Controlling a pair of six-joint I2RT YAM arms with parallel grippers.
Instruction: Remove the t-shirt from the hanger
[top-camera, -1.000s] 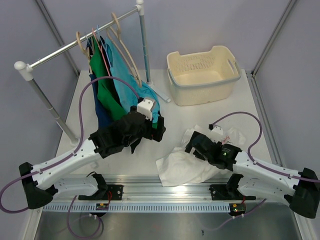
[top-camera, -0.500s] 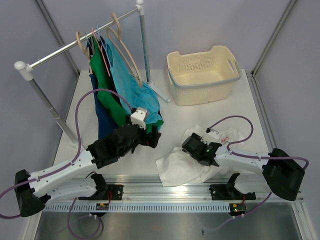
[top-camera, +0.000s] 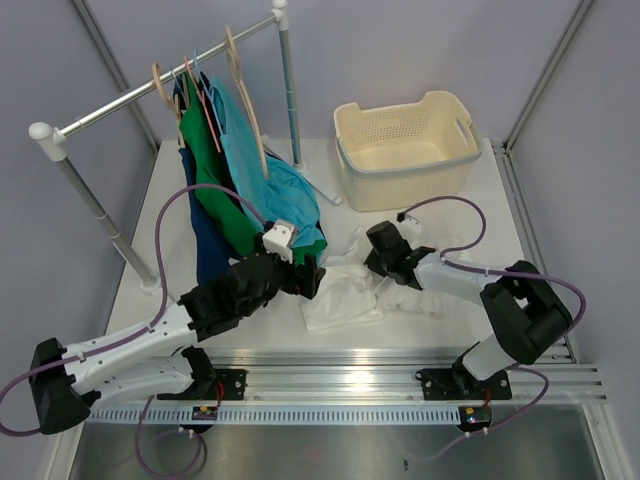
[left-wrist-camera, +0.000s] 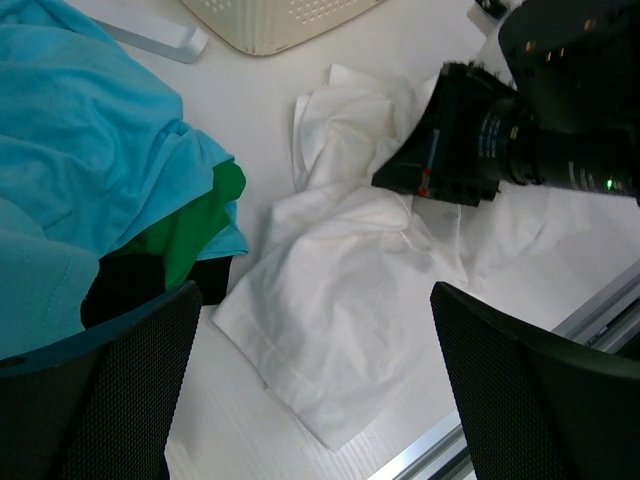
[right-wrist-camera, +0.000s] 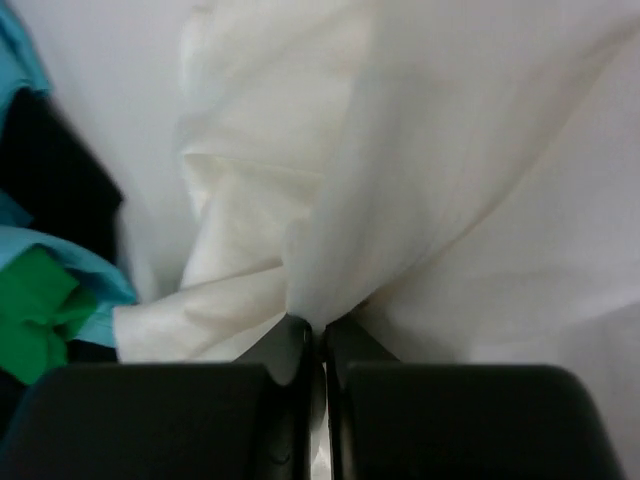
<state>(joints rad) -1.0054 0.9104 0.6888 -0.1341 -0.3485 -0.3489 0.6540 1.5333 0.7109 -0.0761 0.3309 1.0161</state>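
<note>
We see the white t-shirt (top-camera: 342, 300) lying crumpled on the table (top-camera: 500, 200), low in the middle, off the wooden hanger (top-camera: 245, 95) at the upper left. Our right claw (right-wrist-camera: 322, 335) pinches a fold of it. Our left claw (top-camera: 308, 277) is spread apart beside it.

My left gripper (left-wrist-camera: 312, 300) hovers with fingers spread wide, while my right gripper (right-wrist-camera: 322, 325), arm folded inward, holds fingers pinched together on the t-shirt (right-wrist-camera: 450, 200).
</note>
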